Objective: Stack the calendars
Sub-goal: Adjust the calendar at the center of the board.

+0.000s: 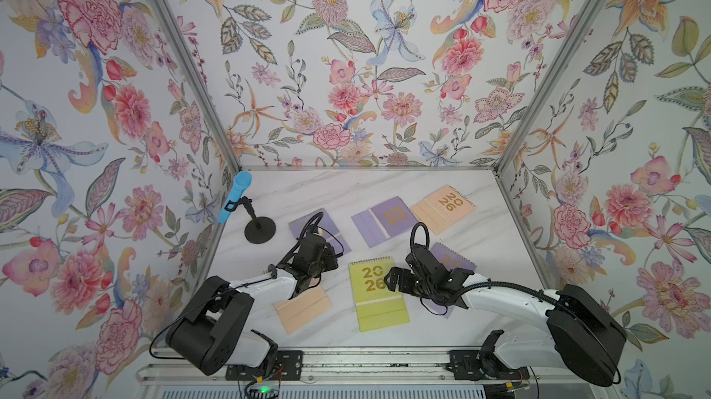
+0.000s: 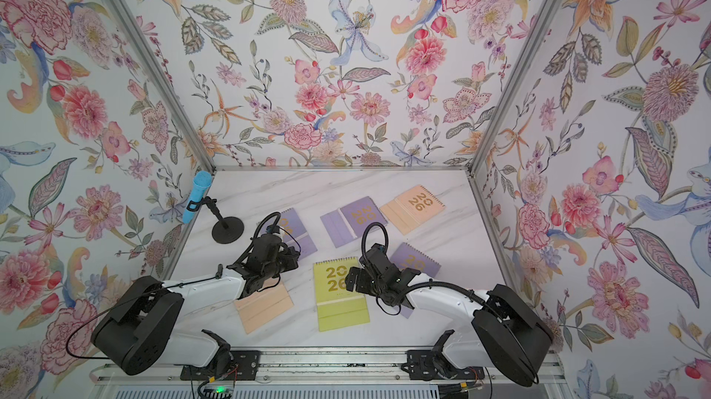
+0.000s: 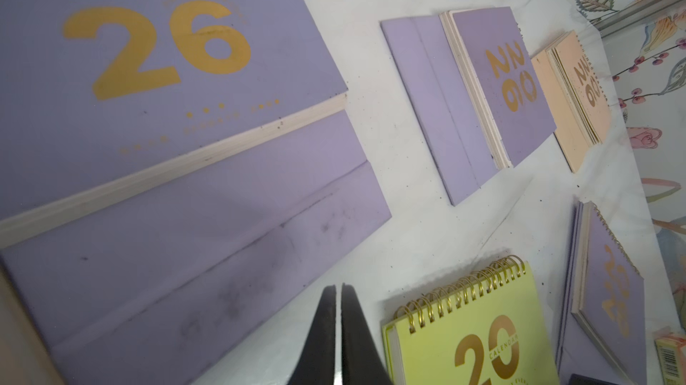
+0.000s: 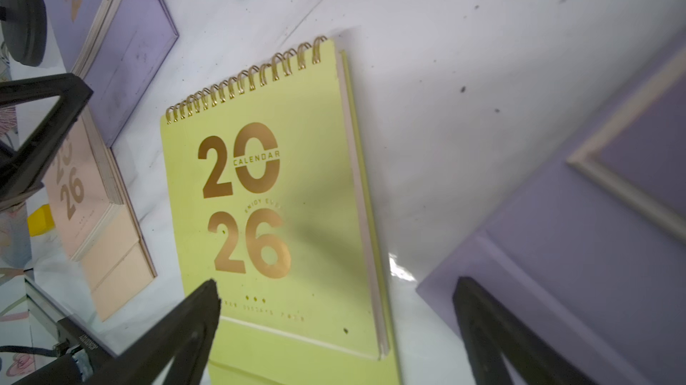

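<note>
Marble-white tabletop (image 1: 338, 189) carries six flat spiral-bound desk calendars (image 1: 392, 216), gold "2026" on pastel covers, all lying apart in both top views: the yellow calendar (image 1: 375, 289) near the front edge, a peach calendar (image 1: 304, 308) toward the front left corner, the rest beyond. No stack exists yet, so I judge the first pick is still to come. Left wrist view: the left gripper (image 3: 340, 290) is pinched together on nothing, above bare marble between a lavender calendar (image 3: 167, 104) and the yellow one. Right wrist view: the right gripper (image 4: 336, 283) gapes wide, empty, one finger (image 4: 185, 327) over the yellow cover; whether it touches is unclear. Next, a finger must get under that thin edge.
</note>
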You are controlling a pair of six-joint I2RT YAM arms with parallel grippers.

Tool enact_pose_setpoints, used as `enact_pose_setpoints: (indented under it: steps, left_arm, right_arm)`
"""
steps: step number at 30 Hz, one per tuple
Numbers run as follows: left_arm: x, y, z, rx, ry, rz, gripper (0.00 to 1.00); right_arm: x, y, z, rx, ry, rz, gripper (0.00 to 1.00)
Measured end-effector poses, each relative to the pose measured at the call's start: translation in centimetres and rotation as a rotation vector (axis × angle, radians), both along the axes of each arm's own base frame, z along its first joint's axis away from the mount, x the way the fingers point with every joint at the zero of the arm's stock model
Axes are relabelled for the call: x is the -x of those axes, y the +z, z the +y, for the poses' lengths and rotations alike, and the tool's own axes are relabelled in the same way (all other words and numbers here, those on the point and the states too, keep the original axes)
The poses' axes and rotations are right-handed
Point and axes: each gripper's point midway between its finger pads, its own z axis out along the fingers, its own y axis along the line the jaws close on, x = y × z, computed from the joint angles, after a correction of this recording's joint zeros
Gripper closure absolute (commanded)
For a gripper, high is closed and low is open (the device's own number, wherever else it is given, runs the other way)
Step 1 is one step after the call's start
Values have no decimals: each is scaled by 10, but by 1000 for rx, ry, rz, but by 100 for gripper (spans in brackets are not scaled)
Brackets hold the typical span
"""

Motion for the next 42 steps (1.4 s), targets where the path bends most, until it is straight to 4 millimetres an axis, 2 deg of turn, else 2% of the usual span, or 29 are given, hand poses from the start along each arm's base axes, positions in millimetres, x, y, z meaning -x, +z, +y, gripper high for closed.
enact_pose_setpoints:
  steps: [16, 33, 37, 40, 42]
  left_arm:
    - [19, -27, -27, 109, -65, 116, 100]
    - [16, -29, -39, 139, -86, 121, 100]
    - [14, -29, -38, 111, -82, 136, 100]
    - [11, -22, -38, 76, -85, 137, 100]
    - [2, -9, -43, 71, -94, 115, 100]
  right_arm:
    - [5, 0, 37, -101, 40, 27, 1]
    - [12, 2, 35, -153, 17, 39, 1]
    - [13, 5, 20, -136, -15, 52, 1]
    - [5, 19, -3, -146, -80, 35, 1]
    - [-9, 35, -28, -172, -162, 8, 1]
